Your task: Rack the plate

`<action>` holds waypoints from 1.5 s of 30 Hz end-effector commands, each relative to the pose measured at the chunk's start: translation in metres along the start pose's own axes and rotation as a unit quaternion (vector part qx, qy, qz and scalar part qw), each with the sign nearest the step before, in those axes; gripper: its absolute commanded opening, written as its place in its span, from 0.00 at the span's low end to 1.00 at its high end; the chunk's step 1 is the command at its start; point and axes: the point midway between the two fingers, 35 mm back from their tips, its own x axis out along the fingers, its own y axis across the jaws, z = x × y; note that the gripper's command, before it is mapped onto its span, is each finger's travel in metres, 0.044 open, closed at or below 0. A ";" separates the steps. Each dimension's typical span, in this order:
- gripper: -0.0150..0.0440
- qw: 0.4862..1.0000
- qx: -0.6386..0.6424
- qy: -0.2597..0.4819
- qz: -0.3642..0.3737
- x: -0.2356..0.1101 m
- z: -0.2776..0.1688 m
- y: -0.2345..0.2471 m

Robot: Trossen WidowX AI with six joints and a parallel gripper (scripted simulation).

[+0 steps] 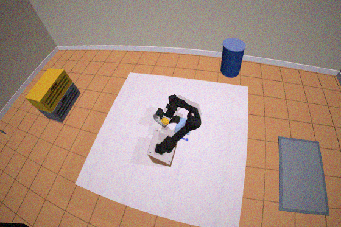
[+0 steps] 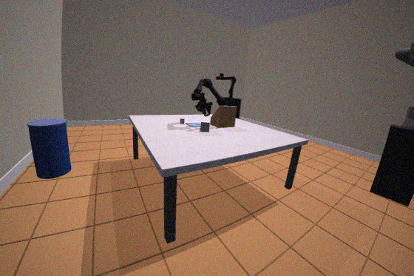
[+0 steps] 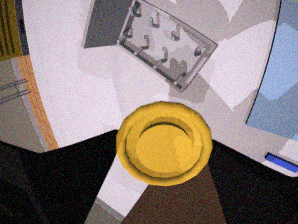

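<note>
The yellow plate [image 1: 165, 121] [image 2: 207, 115] [image 3: 165, 147] is held off the table, its round face toward the wrist camera. My gripper [image 1: 166, 118] [image 2: 206, 112] [image 3: 163, 140] is shut on it, with a black finger on either side. The small grey dish rack [image 1: 156, 119] [image 2: 205, 127] [image 3: 106, 22] stands on the white table. Its rows of short pegs show beyond the plate in the wrist view, and it looks empty. In the top view the plate overlaps the rack's right part. The gap between plate and rack is hard to judge.
A brown block with a pale top [image 1: 159, 145] [image 2: 225, 117] stands close to the rack. A light blue sheet [image 1: 180, 126] [image 2: 193, 124] [image 3: 277, 75] lies on its other side, with a blue stick [image 1: 185, 139] [image 3: 281, 162] near it. A small grey object [image 2: 182, 120] stands farther off.
</note>
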 end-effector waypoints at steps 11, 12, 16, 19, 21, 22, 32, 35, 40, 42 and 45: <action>0.25 0.986 -0.117 -0.010 0.116 0.027 0.001 -0.002; 0.25 0.984 -0.125 -0.013 0.123 0.029 0.001 -0.002; 0.25 0.975 -0.160 -0.030 0.152 0.035 0.003 -0.003; 0.25 0.966 -0.186 -0.045 0.172 0.039 0.004 -0.004; 0.25 0.960 -0.203 -0.057 0.184 0.041 0.005 -0.004; 0.25 0.957 -0.212 -0.063 0.190 0.043 0.005 -0.005; 0.25 0.915 -0.296 -0.137 0.236 0.053 0.009 -0.008; 0.25 0.900 -0.320 -0.163 0.245 0.056 0.011 -0.010; 0.25 0.873 -0.359 -0.209 0.255 0.058 0.013 -0.013; 0.25 0.861 -0.374 -0.229 0.257 0.059 0.014 -0.014; 0.25 0.843 -0.395 -0.259 0.258 0.060 0.015 -0.016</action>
